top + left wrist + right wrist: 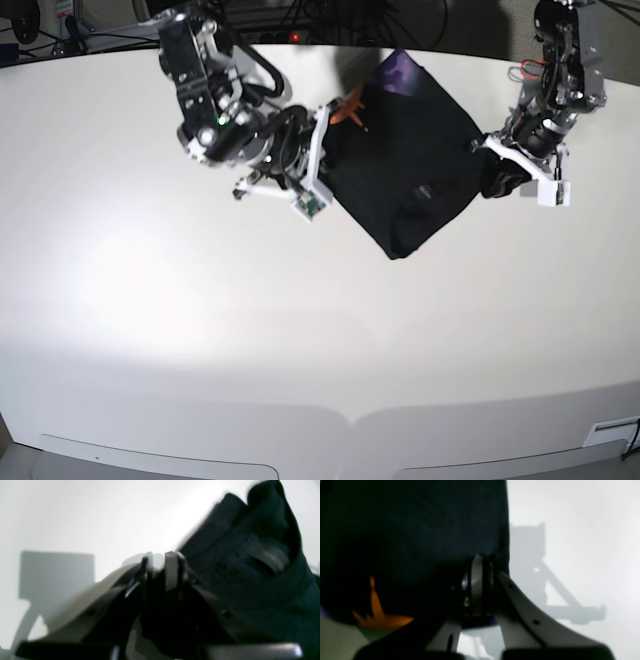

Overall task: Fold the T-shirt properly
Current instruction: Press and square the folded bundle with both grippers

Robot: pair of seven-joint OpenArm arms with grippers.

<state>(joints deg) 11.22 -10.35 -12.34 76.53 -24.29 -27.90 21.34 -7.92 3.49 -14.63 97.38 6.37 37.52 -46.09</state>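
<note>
1. While both arms hold it above the white worktop (pixel 150 300), the T-shirt (pixel 405 170) hangs bunched between them, near the far edge.
2. Left tool (pixel 162 565): jaws nearly together, pinching a bunched black edge of the cloth.
3. Right tool (pixel 477 580): jaws pressed together on the cloth's opposite edge.
4. Orange print (pixel 377 615) shows beside the right tool.

Black-and-white arms, black screw-studded claw (pixel 480 562) fingers
</note>
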